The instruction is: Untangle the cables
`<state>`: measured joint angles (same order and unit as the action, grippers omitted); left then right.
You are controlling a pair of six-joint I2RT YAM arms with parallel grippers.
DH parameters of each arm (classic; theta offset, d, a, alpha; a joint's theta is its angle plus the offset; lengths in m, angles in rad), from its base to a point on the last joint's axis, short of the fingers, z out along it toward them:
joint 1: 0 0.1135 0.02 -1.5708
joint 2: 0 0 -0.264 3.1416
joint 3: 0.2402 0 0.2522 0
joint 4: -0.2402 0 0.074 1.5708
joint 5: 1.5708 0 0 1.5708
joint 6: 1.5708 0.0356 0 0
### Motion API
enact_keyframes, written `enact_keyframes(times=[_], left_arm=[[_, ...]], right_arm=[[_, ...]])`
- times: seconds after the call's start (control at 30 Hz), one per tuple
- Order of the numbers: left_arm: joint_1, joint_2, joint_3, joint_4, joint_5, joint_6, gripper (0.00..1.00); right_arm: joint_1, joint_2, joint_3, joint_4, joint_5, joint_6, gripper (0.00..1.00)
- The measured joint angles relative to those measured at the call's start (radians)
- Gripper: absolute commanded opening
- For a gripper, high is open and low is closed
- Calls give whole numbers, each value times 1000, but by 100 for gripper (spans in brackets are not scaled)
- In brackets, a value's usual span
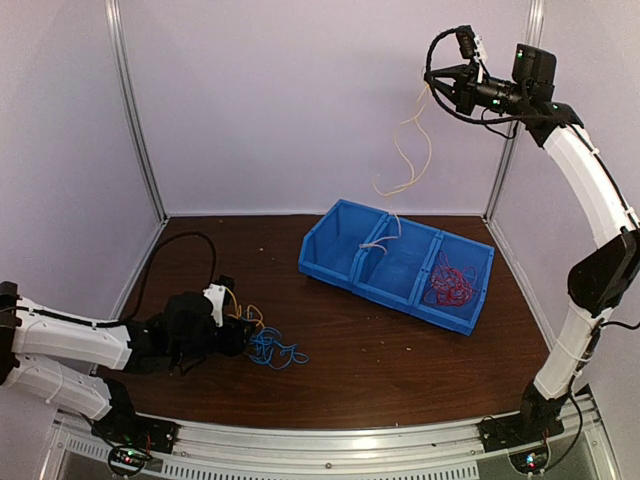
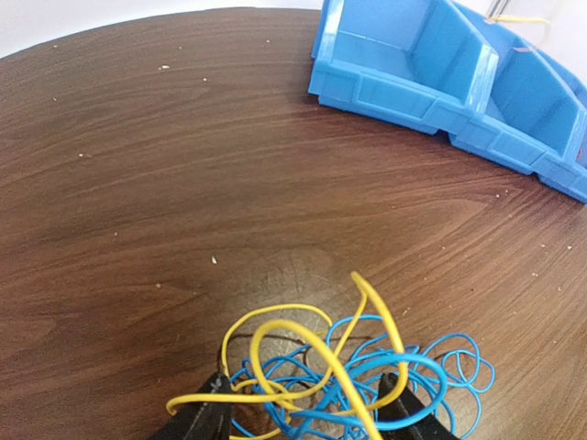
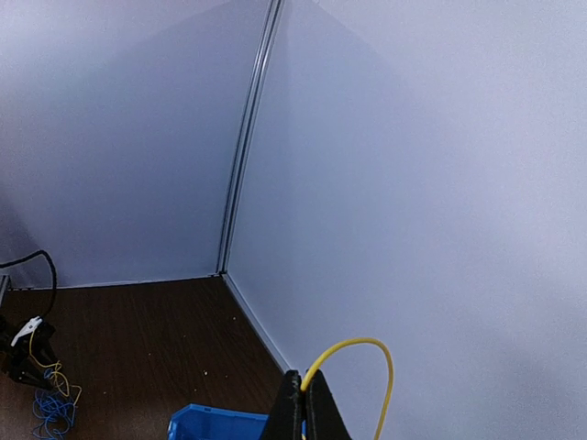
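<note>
Nearest the arms, on the near left of the brown worktop (image 1: 400, 370), the left tool (image 1: 238, 337) was down low with its jaws spread wide, one finger on each side of the tangle (image 1: 270, 348). It wasn't clamped on anything as far as I could see, just straddling the near edge of the pile. That tangle was a mess of blue and yellow cables lying flat on the worktop. The thin blue loops spilled out to the right and a few yellow loops arched up over them. From the left wrist camera, the yellow ones crossed right through the gap between the two black fingers (image 2: 206, 420).

Further back, around the middle and right of the worktop, sat a blue bin (image 1: 340, 232) with three compartments, turned at an angle. The right compartment had a clump of red cables (image 1: 450, 285) in it.

Farthest off and way up high on the right, the right tool (image 1: 432, 85) was clenched tight on a single yellow cable (image 1: 410, 160). The cable dangled from it in a long wavy line down toward the bin, with its lower end around the middle compartment. I honestly couldn't tell whether it touched the bottom. In the right wrist camera the cable came out of the pinched fingertips and curled over to the right in a small arch, with the pale walls behind it.
</note>
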<state>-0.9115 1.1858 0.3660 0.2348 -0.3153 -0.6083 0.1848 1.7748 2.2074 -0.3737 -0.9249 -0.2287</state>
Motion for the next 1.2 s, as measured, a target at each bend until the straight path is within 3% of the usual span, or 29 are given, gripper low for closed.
enact_keyframes(times=[0.83,1.2], left_arm=[[0,20,0,3,0,0,55],[0,18,0,0,1,0,55]], right_arm=[[0,-2,-70,15,-15,1,0],[0,-33,-327,100,-13,-3,0]])
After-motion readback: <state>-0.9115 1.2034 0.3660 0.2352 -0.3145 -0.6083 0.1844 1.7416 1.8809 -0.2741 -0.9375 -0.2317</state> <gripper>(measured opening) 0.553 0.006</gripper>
